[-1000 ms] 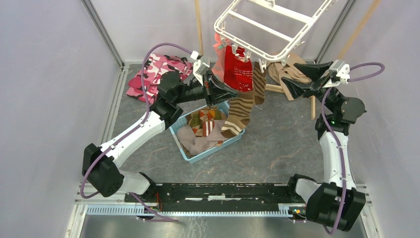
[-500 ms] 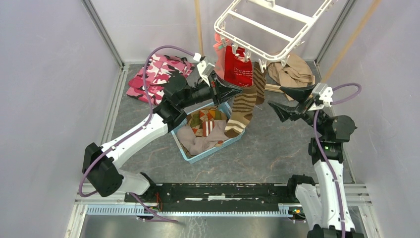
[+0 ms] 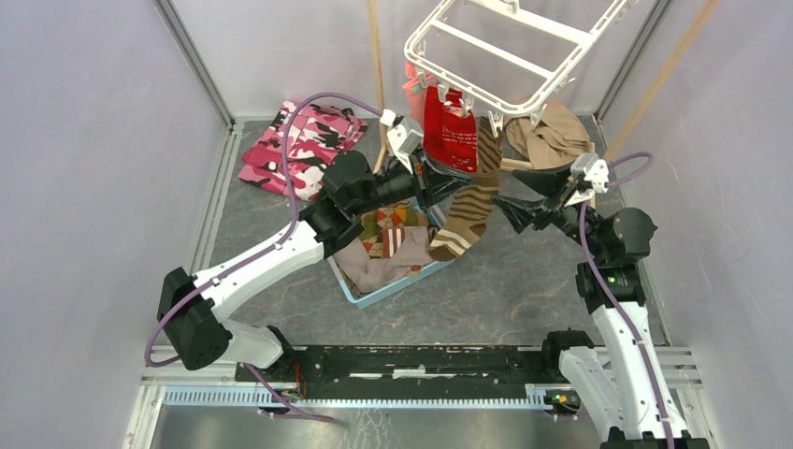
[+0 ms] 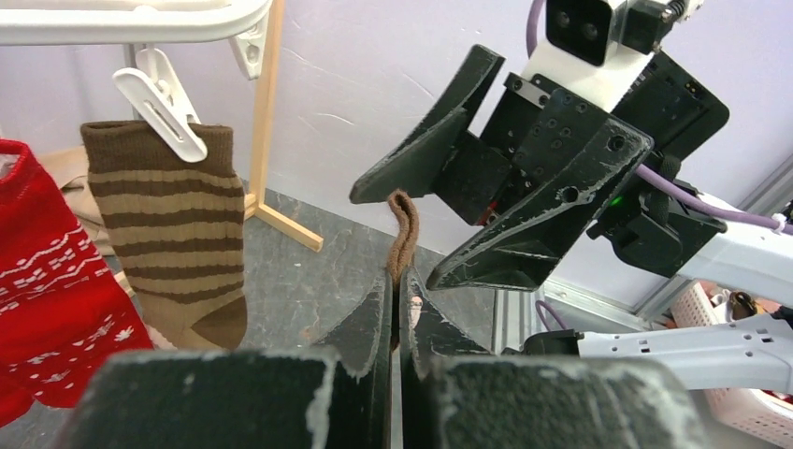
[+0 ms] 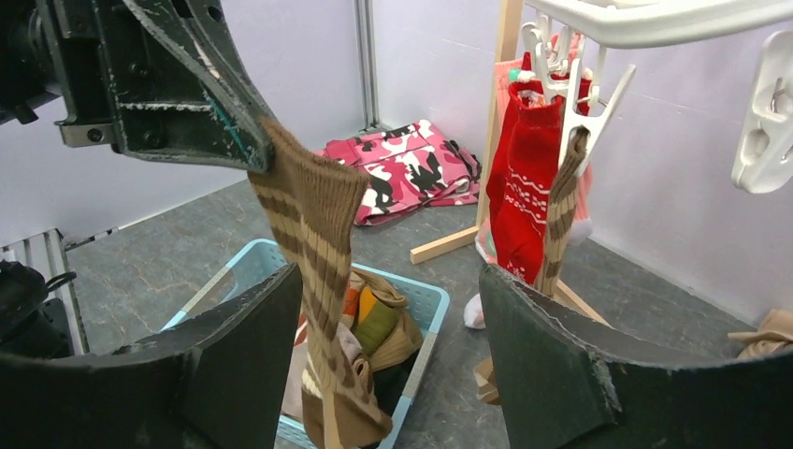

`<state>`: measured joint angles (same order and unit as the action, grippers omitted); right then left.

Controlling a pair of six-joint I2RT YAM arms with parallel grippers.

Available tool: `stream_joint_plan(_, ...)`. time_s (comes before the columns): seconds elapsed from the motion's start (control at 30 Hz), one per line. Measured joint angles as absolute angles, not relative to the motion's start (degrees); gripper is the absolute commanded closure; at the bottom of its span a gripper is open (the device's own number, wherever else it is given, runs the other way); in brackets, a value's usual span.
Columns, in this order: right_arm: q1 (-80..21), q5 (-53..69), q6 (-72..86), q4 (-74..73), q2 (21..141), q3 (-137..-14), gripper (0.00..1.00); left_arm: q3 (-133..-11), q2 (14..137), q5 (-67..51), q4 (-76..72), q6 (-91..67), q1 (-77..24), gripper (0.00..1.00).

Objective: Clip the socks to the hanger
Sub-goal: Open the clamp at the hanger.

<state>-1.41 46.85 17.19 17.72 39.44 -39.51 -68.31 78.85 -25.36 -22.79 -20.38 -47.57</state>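
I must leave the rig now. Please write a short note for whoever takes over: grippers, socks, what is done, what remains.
Left gripper: shut on the cuff of a brown striped sock, held above the blue basket.
Right gripper: open, fingers beside that cuff, holding nothing.
Done: a red sock and a second striped sock hang clipped on the hanger; something pink hangs behind the red one, mostly hidden.
To do: clip the held sock to a free peg, then any socks in the basket.
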Motion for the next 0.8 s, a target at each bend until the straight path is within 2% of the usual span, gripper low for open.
stream_joint_plan(0.13,-3.3,46.1,16.4,17.0,41.7,-41.6,0.31,-68.3,78.8,-24.4,-22.8,-19.8,-48.8,0.98)
stream_joint_plan(0.27,-6.5,45.5,15.9,17.0,43.6,-43.4,0.45,-68.3,78.6,-23.8,-22.8,-19.2,-49.3,0.98)
stream_joint_plan(0.57,-10.9,43.2,13.2,15.3,44.2,-45.7,0.82,-68.3,78.1,-21.5,-22.5,-19.0,-50.0,0.98)
stream_joint_plan(0.8,-11.3,39.1,10.9,13.8,40.9,-46.1,1.0,-68.3,77.9,-18.2,-22.3,-18.4,-50.5,0.98)
